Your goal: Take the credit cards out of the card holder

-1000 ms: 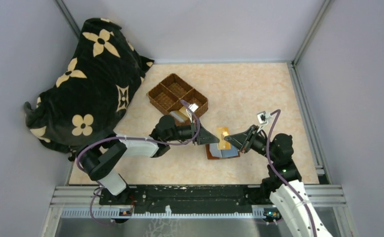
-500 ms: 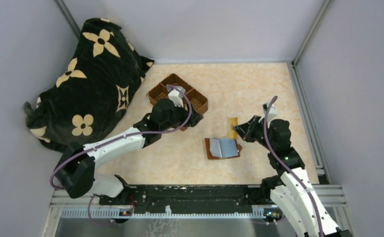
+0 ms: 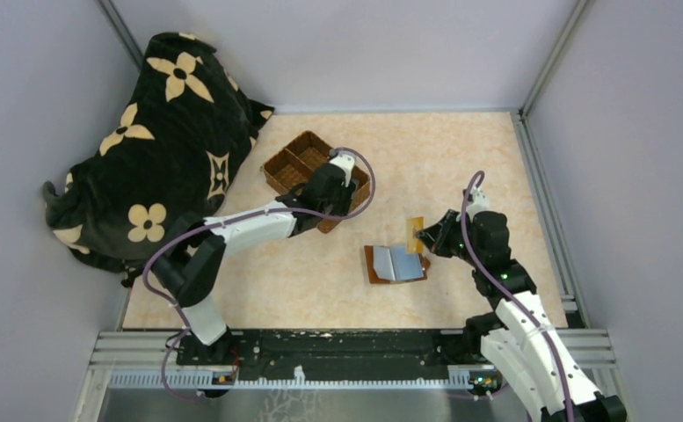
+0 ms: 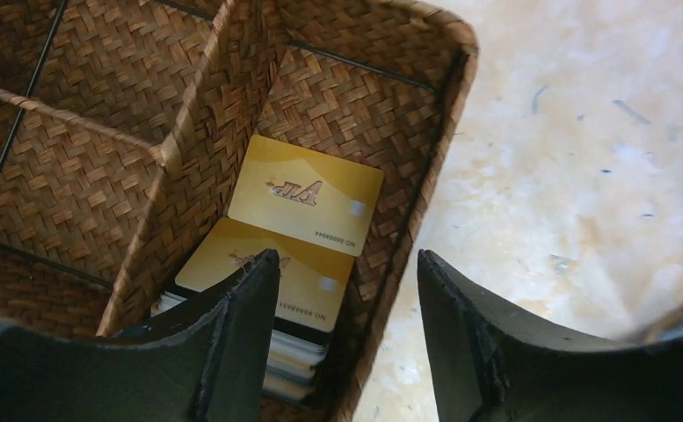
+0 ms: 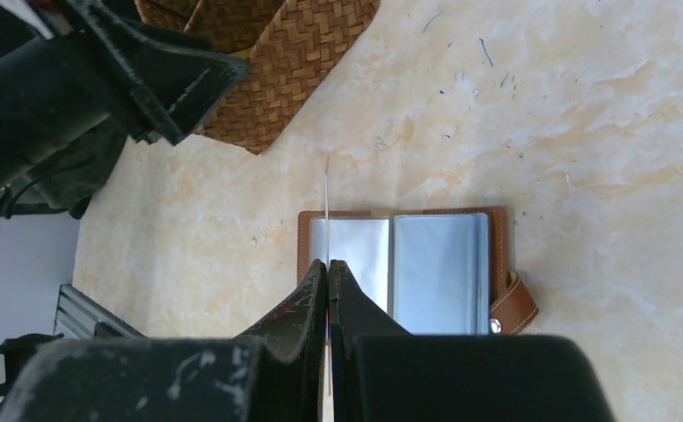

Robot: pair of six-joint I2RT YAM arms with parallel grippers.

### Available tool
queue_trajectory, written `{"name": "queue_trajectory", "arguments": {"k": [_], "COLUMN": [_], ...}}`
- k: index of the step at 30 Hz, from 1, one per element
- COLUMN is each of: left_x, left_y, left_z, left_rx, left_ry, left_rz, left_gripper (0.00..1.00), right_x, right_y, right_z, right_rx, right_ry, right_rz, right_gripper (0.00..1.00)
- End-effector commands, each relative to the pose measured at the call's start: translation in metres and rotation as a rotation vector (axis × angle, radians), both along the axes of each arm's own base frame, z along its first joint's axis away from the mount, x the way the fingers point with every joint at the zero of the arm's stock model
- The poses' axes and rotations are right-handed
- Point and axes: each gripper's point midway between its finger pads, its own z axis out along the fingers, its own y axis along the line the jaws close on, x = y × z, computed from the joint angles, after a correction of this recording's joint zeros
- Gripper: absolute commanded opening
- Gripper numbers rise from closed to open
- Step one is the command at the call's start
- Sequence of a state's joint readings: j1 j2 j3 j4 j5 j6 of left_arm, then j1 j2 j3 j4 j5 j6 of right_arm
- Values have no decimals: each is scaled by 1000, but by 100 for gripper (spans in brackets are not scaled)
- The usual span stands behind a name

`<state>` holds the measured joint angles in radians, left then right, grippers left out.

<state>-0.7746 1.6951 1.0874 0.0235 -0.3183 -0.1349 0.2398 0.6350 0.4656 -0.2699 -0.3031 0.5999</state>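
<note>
The card holder (image 3: 395, 263) lies open on the table, brown outside with grey-blue sleeves (image 5: 434, 264). My right gripper (image 3: 425, 236) hovers high near its back right corner, shut (image 5: 329, 262) on a gold credit card (image 3: 416, 234) that shows edge-on (image 5: 327, 202) in the right wrist view. My left gripper (image 3: 337, 200) hangs open (image 4: 348, 257) over the right compartment of the wicker basket (image 3: 298, 163), nothing between its fingers. Below it, two gold cards (image 4: 307, 193) top a stack of cards (image 4: 285, 356) in that compartment.
A black bag with tan flower prints (image 3: 153, 149) fills the far left. The basket's wall (image 4: 355, 97) stands close under my left fingers. Metal rails (image 3: 544, 202) edge the table on the right.
My left arm swung from the card holder back to the basket and its jaws opened. My right gripper lowered the gold card and drew back slightly right.
</note>
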Motion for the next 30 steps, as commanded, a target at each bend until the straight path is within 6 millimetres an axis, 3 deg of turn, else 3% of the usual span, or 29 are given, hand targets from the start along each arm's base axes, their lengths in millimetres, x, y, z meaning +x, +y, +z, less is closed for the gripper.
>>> {"name": "queue_trajectory", "arguments": {"k": [1,8,12,19,24,30], "left_x": [19,17,12,0,-14,-45], "left_y": [1,-14,-14,-18,-26,-37], "left_z": [-8,-31,-36,-43,-41,-26], "left_rx": [131,126,101,76,28,-73], "left_ry": [-33,25,58,92,138,187], "left_rz": [-2,-88,-102,-163,-208,-274], "left_gripper": [65,57,40,0,0,0], "right_x": [5,7,7,7,7,9], "right_y": [-3,-6,-6,-7,-8,-8], "right_z": [13,8,7,4,9,12], "right_rx": [-28,-42,-42,-42,-41,-41], "right_ry": [-58,-45,-42,-34,-42,-47], "right_rz": [-3,-11,-14,-16,-20,-22], "right_gripper": [0,0,0,0,0,0]}}
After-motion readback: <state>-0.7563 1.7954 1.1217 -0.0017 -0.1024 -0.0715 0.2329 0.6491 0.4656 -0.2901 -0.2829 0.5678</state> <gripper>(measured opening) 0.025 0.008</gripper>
